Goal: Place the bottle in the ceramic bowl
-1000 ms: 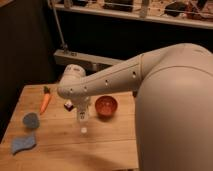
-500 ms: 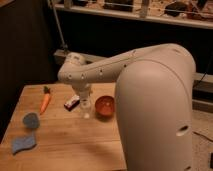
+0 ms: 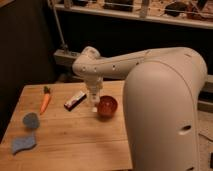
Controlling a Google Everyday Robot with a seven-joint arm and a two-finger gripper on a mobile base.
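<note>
Foreground space on the right is taken up by the robot's large white arm housing [image 3: 165, 110], by which the right end of the wooden table [image 3: 75, 145] is hidden. Nearest on the table, at its left front corner, a blue sponge [image 3: 21, 144] is laid flat. Just behind it a round blue-grey pad [image 3: 31, 120] is seen, close to the sponge but apart from it. Further back on the left an orange carrot [image 3: 45, 102] is laid with its green end pointing away from the camera. To the right of the carrot a flat dark-and-white packet [image 3: 75, 100] is set at a slant.

Beyond the packet's right end, the ceramic bowl [image 3: 107, 106] is stood on the table, reddish-orange and glossy, with nothing visible inside it. The gripper [image 3: 93, 95] is held pointing downwards just beside the bowl's left rim, at the end of the white forearm that is stretched across from the right. It is closed on the bottle [image 3: 94, 106], which is gripped by its upper part and hung upright below the fingers, a small whitish shape between the packet and the bowl. Whether the bottle's lower end is touching the tabletop cannot be made out.

At the back a metal post [image 3: 59, 30] and a shelf edge [image 3: 135, 17] are seen against a dark wall.
</note>
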